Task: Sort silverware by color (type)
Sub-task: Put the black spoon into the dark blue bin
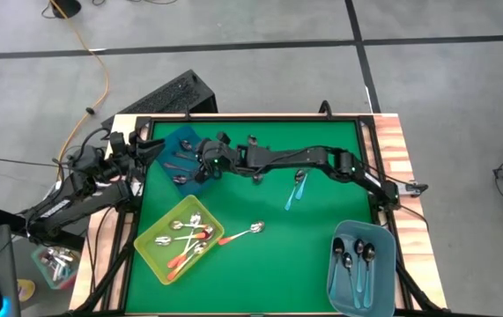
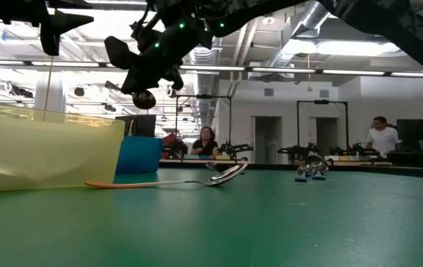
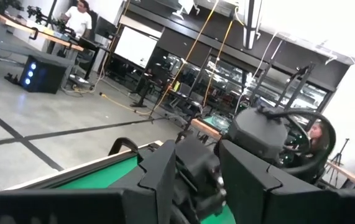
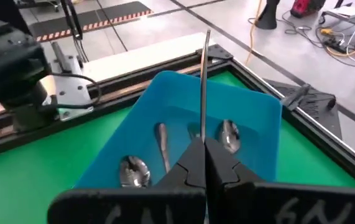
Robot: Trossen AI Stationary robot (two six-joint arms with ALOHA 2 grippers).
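Note:
My right gripper (image 1: pixel 205 163) (image 4: pixel 203 155) reaches across the table from its right side. It hangs above the blue bin (image 4: pixel 252 99) (image 1: pixel 170 145) at the far left, shut on an all dark grey spoon (image 4: pixel 203 81). Three more grey spoons (image 4: pixel 161 146) lie on that bin's floor. An orange-handled spoon (image 1: pixel 242 233) (image 2: pixel 159 182) lies flat on the green mat beside the yellow bin (image 1: pixel 150 251). Two teal-handled spoons lie mid-table. My left gripper (image 1: pixel 135 145) (image 3: pixel 205 180) waits drawn back at the table's far left edge, its fingers apart. My right gripper pinches the grey spoon's thin handle (image 4: pixel 202 127) between its two fingers. The fingers slant down, coming from the table's right, and lie along the spoon. The handle sticks out straight ahead past the fingertips. The spoon is lifted clear above the blue bin, and the fingers hide its bowl end.
The yellow bin at the near left holds several orange-handled spoons (image 1: pixel 189 236). A light blue bin (image 1: pixel 335 264) at the near right holds teal-handled spoons. Small dark pieces (image 1: pixel 255 141) lie near the far edge. The middle of the green mat lies open. People sit in the room beyond.

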